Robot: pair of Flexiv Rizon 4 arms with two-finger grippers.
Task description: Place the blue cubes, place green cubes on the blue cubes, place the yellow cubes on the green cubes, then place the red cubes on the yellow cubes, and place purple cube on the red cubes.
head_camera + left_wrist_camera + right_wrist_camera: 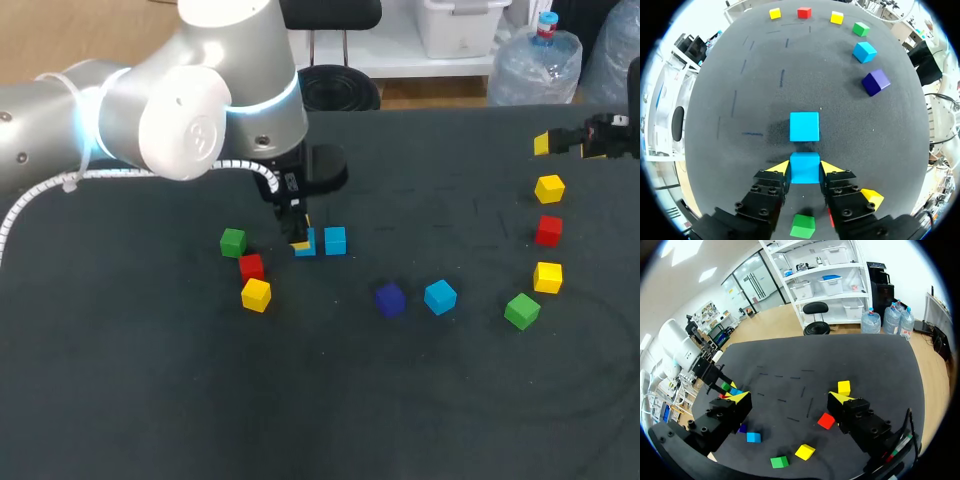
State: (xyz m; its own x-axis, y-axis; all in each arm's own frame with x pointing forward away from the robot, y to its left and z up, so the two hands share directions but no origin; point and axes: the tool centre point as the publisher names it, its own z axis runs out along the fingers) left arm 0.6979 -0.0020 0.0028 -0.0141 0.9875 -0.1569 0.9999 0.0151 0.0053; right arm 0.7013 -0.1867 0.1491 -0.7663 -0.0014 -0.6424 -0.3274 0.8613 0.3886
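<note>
Starting at the left, a green cube [233,241], red cube [251,266] and yellow cube [256,294] sit grouped, likely stock for later layers; the left gripper [805,169] pinches a blue cube [805,168] resting on the table [150,400], just beside its blue twin [804,126], apparently to form the base row; a purple cube [390,298] and third blue [440,296] lie further right; the right gripper [790,397] hangs open and empty at the far right, clear of the work.
</note>
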